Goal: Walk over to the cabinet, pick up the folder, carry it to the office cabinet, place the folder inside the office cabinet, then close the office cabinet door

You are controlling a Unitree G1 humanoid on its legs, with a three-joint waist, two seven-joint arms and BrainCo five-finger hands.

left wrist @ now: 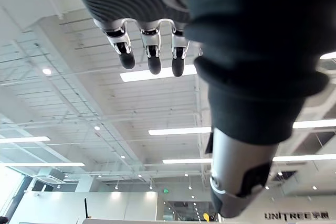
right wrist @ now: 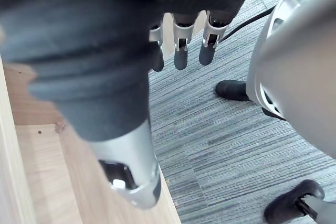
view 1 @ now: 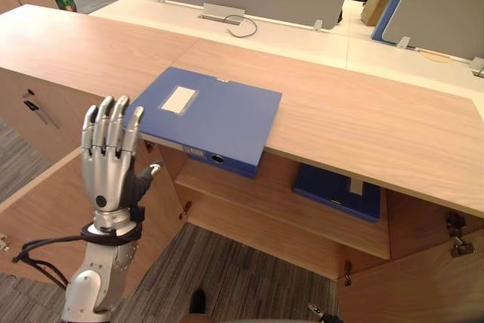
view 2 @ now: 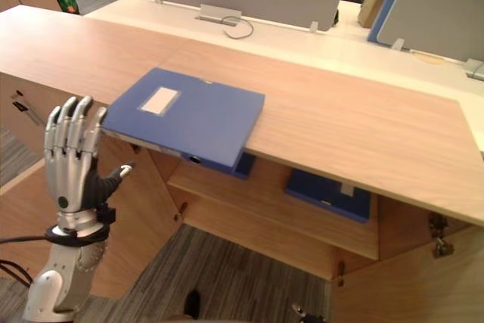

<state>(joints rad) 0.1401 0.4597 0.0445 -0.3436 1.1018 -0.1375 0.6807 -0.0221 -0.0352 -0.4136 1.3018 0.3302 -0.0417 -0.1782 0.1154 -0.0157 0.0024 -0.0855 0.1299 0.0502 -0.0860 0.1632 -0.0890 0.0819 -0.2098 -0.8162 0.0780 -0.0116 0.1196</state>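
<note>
Three folders, all blue. The task folder (view 1: 208,115) lies flat on the cabinet top (view 1: 363,122), turned at an angle, its near edge and corner overhanging the front over the open compartment. It is a box type with a thick spine, a pale blank-looking label (view 1: 179,99) on the lid and a round finger hole (view 1: 218,159) on the spine facing me. I can't read any print on the label. The second folder (view 1: 336,191) lies on the shelf (view 1: 249,202) inside, to the right; its back part is hidden under the cabinet top, so only the front strip shows. Both doors are swung open: the left door (view 1: 45,209) sits behind the raised arm and the right door (view 1: 423,277) is cut off at the picture edge. The left hand (view 1: 110,168) is raised upright just beside the task folder's left corner, fingers straight and together, thumb out, holding nothing. I can't tell whether a fingertip touches the folder edge. The right hand (right wrist: 180,51) hangs low over the grey carpet (right wrist: 220,145) next to a wood panel (right wrist: 31,182), fingers relaxed and pointing down, nothing in it.
</note>
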